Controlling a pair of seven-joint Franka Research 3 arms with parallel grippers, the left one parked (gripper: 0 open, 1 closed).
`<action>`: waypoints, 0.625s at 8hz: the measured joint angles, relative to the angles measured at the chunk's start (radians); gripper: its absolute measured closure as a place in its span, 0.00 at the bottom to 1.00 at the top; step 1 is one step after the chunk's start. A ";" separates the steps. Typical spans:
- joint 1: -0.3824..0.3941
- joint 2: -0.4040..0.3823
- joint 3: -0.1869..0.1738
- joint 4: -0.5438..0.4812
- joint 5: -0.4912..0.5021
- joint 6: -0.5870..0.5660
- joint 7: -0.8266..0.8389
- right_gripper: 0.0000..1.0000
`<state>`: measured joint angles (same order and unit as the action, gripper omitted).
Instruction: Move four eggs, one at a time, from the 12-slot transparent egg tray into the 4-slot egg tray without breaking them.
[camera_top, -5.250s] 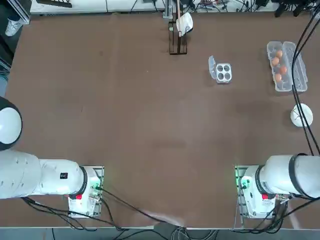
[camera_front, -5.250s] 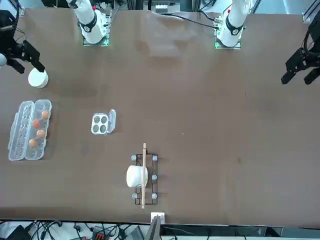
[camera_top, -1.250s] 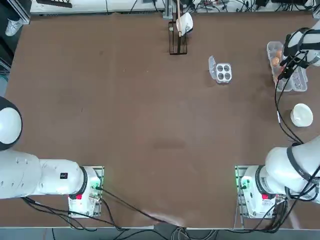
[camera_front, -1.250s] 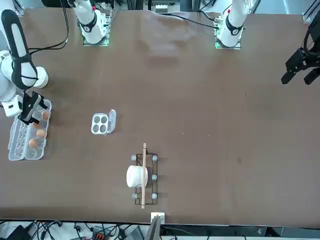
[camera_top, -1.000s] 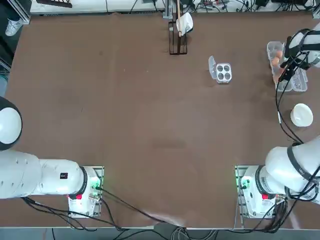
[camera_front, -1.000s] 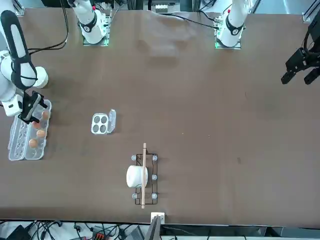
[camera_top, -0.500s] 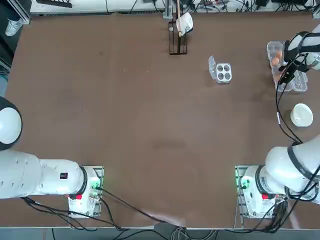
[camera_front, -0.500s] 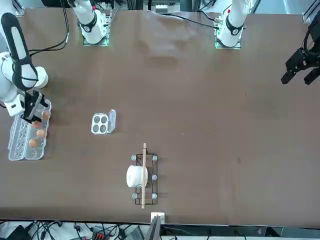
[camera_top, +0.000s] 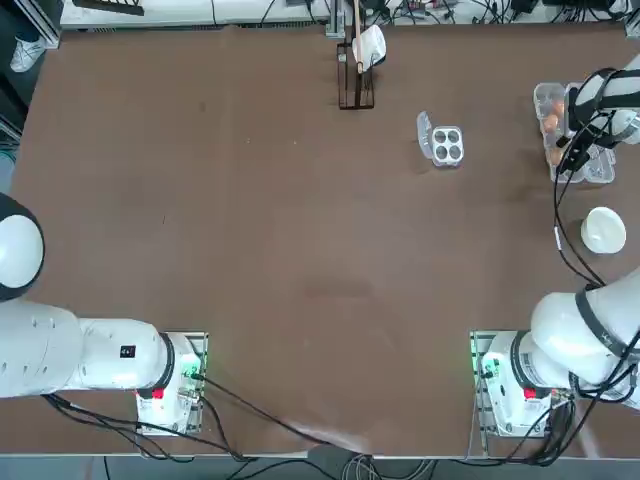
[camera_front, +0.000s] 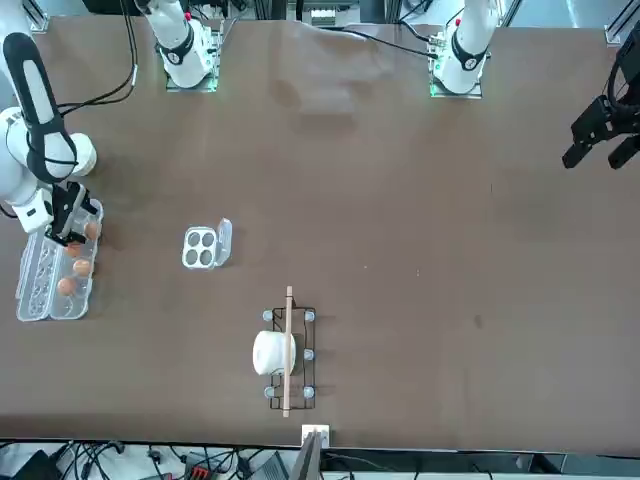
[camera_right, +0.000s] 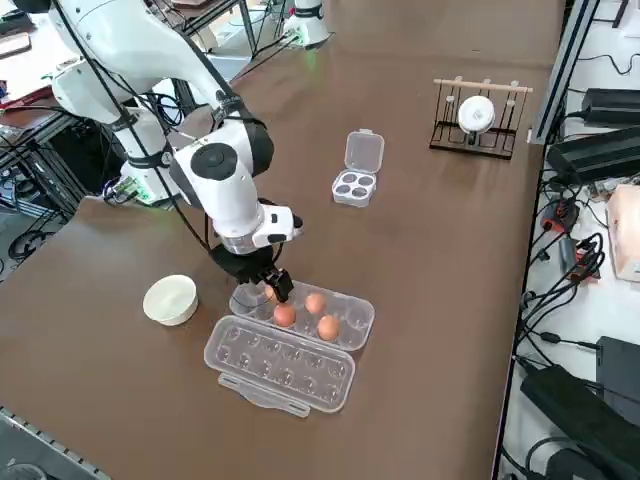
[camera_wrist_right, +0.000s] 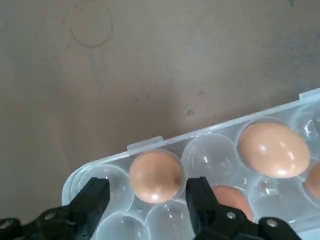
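Eggs, four small brown-orange ovals, sit in the cups of the long clear plastic 12-slot egg tray (camera_right: 300, 318) with its hinged lid folded flat alongside. In the wrist view, the end egg (camera_wrist_right: 156, 176) lies in the cup straight between the two black fingers (camera_wrist_right: 199, 197) of the right gripper (camera_wrist_right: 145, 197), and another egg (camera_wrist_right: 273, 149) rests two cups along the same row. Each egg is likely light, smooth and brittle, with a rounded shell that could slip from a hard pinch, so the sound hold is gentle, across the widest part of the oval, pads on opposite sides, then a lift straight up out of the cup. The thin carton will probably flex or shift if a finger pushes on its rim.

That gripper stands wide, its jaws parted a little broader than the egg and not touching it, with nothing held. In the side view, the right gripper (camera_right: 270, 283) points down over the end of the carton nearest the round white bowl (camera_right: 170, 299), the white wrist upright above it.

Farther from the carton, well apart across the brown table (camera_right: 430, 240), the small square clear-whitish 4-slot egg tray (camera_right: 354, 185) waits with all four cups bare and its lid flap open. Beyond that stands a dark wire rack (camera_right: 478, 125) holding a white cup.
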<state>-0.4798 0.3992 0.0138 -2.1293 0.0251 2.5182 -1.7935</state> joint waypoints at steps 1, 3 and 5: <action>0.000 0.000 0.000 0.000 0.000 0.003 -0.004 0.08; 0.000 0.000 0.000 0.000 -0.001 0.007 -0.007 0.12; 0.000 0.002 0.002 0.000 -0.001 0.009 -0.008 0.13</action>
<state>-0.4798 0.4010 0.0154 -2.1292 0.0242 2.5271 -1.8014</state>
